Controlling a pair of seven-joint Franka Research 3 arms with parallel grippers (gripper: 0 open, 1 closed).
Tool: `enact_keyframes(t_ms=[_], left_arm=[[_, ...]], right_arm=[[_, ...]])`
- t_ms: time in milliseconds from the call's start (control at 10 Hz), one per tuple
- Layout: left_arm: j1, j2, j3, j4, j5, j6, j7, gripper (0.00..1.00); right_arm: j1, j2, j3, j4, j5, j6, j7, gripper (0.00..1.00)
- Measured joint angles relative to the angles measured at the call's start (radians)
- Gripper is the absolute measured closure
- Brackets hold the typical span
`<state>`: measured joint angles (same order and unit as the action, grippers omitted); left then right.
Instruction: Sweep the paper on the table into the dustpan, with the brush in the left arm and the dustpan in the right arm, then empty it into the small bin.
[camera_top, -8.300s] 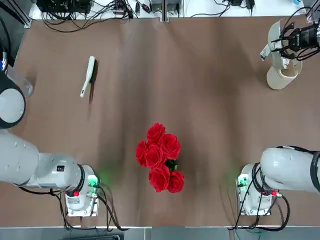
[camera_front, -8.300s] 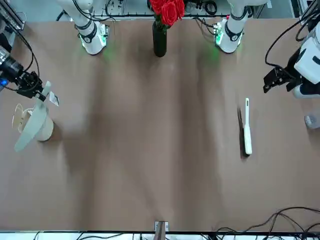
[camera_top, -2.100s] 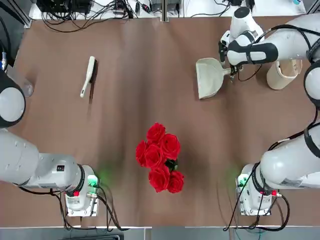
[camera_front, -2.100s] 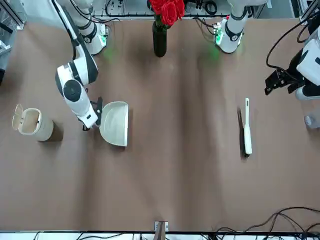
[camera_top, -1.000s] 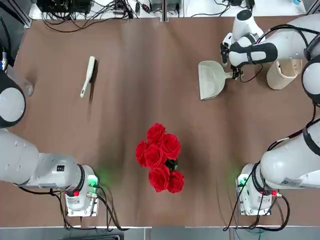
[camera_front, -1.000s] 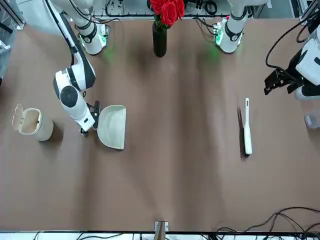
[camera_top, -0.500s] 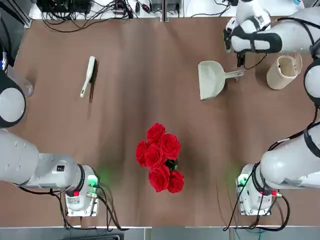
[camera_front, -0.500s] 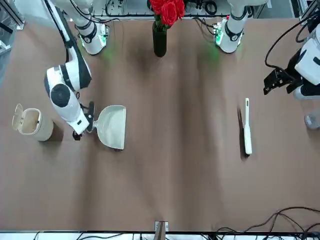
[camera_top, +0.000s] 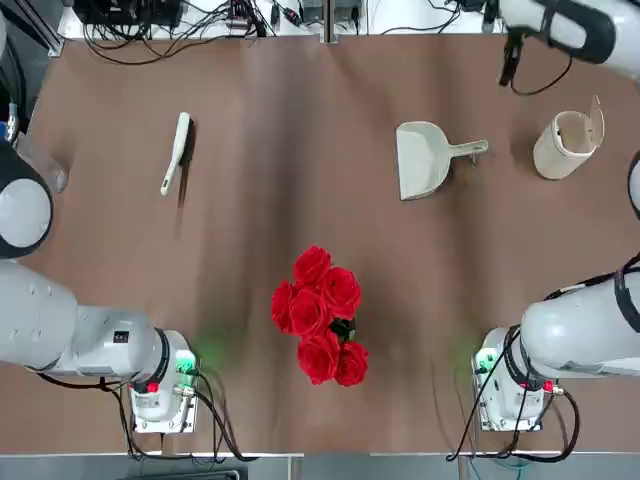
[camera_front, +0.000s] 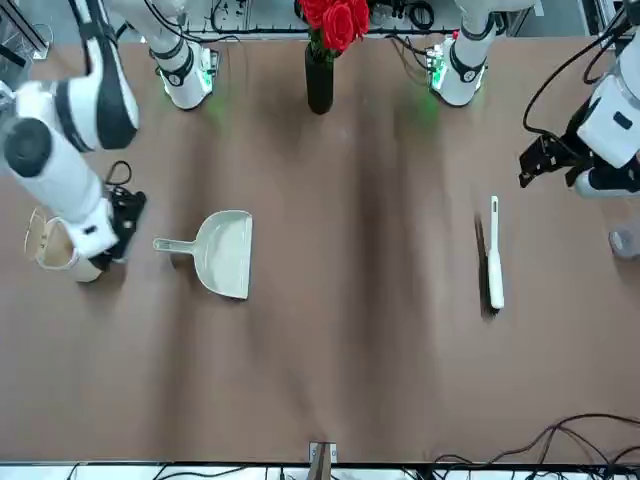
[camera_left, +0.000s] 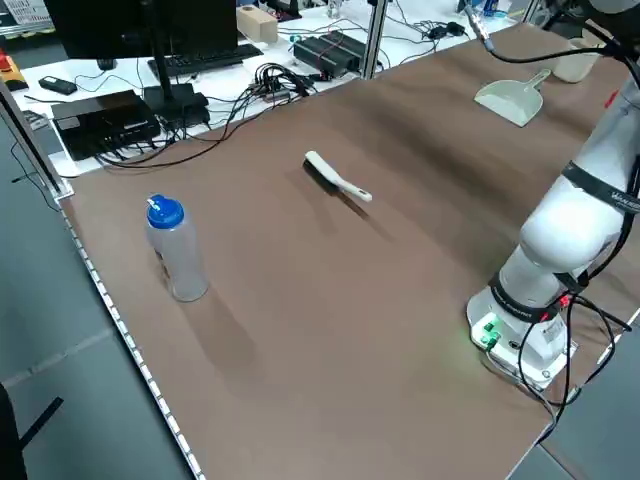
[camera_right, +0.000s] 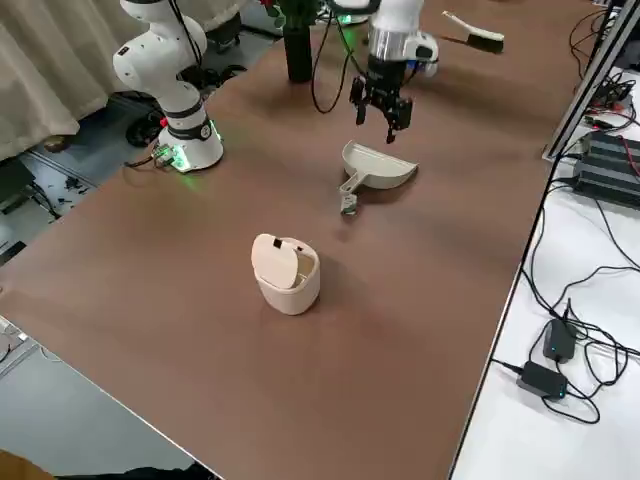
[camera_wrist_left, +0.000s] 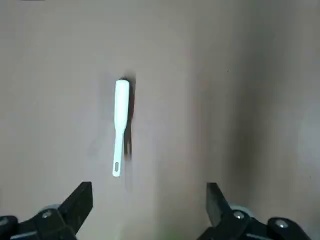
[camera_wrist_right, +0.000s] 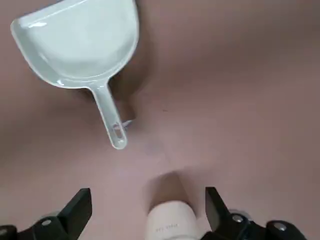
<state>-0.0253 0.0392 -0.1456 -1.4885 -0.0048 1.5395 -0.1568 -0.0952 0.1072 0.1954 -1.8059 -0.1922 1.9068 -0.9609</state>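
The dustpan (camera_top: 425, 158) lies flat and empty on the table (camera_top: 300, 130) at 1 o'clock in the top view, handle toward the small bin (camera_top: 562, 146) (lid up, contents not visible); the right gripper (camera_wrist_right: 150, 210) hovers wide open above the handle end, holding nothing; the brush (camera_top: 177, 152) lies at 11 o'clock, long axis pointing away from the left gripper (camera_wrist_left: 150, 210), also wide open; no paper is visible.

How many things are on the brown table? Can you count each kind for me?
Brush: 1
Dustpan: 1
Small bin: 1
Vase of red roses: 1
Bottle with a blue cap: 1
Total: 5 things. No paper ball shows anywhere.
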Motion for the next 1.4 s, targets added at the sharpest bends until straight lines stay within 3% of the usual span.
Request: enact_keyframes(t_ms=[400, 700, 900, 1100, 1400], left_arm=[[0.002, 0.0, -0.005, -0.003, 0.0, -0.018, 0.0, 0.0], [0.004, 0.0, -0.005, -0.005, 0.0, -0.029, 0.0, 0.0], [0.005, 0.001, -0.005, -0.005, 0.0, -0.029, 0.0, 0.0], [0.005, 0.001, -0.005, -0.005, 0.0, -0.029, 0.0, 0.0], [0.005, 0.001, -0.005, -0.005, 0.0, -0.029, 0.0, 0.0]], right_arm=[[0.013, -0.054, -0.087, 0.161, 0.104, -0.205, 0.387, 0.0], [0.039, -0.059, -0.102, 0.315, 0.112, -0.432, 0.751, 0.0], [0.046, -0.059, -0.128, 0.382, 0.127, -0.505, 0.815, 0.0], [0.046, -0.058, -0.167, 0.39, 0.15, -0.48, 0.861, 0.0], [0.046, -0.083, -0.181, 0.284, 0.174, -0.353, 0.916, 0.0]])
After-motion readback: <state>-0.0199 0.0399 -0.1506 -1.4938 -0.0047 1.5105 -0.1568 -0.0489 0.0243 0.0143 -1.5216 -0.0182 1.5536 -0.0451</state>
